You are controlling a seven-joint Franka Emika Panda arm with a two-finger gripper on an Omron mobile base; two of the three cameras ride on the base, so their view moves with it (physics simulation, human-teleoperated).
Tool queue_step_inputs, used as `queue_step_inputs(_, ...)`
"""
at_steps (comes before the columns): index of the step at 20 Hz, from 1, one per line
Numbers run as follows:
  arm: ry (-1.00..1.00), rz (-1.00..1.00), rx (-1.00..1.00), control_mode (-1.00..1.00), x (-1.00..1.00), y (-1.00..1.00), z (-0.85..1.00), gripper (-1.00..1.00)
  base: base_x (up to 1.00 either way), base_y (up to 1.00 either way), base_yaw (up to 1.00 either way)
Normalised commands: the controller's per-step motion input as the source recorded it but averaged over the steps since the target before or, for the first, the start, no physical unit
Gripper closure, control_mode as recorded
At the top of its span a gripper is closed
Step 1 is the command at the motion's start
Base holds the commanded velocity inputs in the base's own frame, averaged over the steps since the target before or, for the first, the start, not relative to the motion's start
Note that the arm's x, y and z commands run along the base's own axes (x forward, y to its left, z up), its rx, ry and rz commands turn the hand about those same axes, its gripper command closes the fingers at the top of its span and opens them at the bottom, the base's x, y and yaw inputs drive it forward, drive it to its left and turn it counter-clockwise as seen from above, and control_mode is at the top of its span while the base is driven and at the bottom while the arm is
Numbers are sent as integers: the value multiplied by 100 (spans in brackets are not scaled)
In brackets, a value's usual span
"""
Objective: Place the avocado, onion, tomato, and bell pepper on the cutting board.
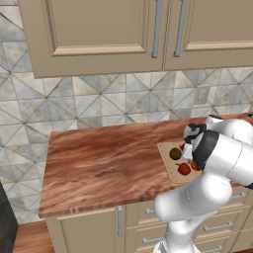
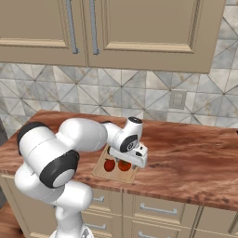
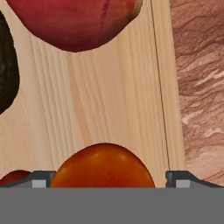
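The pale cutting board (image 3: 113, 100) lies under my hand. An orange-red round vegetable (image 3: 103, 164), tomato or bell pepper, I cannot tell which, rests on it between the fingertips of my gripper (image 3: 111, 181), which is open, with a small gap on the right side. The red onion (image 3: 74, 22) sits further along the board and the dark avocado (image 3: 6, 74) is at the left edge. A small red vegetable (image 3: 13, 176) peeks in beside the left fingertip. From the base, the avocado (image 1: 175, 153) and red vegetable (image 1: 184, 169) lie on the cutting board (image 1: 167, 155).
The reddish-brown counter (image 1: 104, 158) stretches left of the board and runs on to the right (image 2: 195, 162). Tiled wall and closed upper cabinets (image 1: 99, 29) stand behind. My own arm (image 1: 217, 148) hangs over the board's right half.
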Motion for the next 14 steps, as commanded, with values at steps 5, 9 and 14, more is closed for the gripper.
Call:
queue_step_inputs(5,-14,3,0,-100,0,0,20,-100,0,0,0)
queue_step_inputs(9,-17,4,0,-100,7,0,29,-100,0,0,0)
queue_step_inputs(14,-1,0,0,-100,10,0,-13,-100,0,0,0)
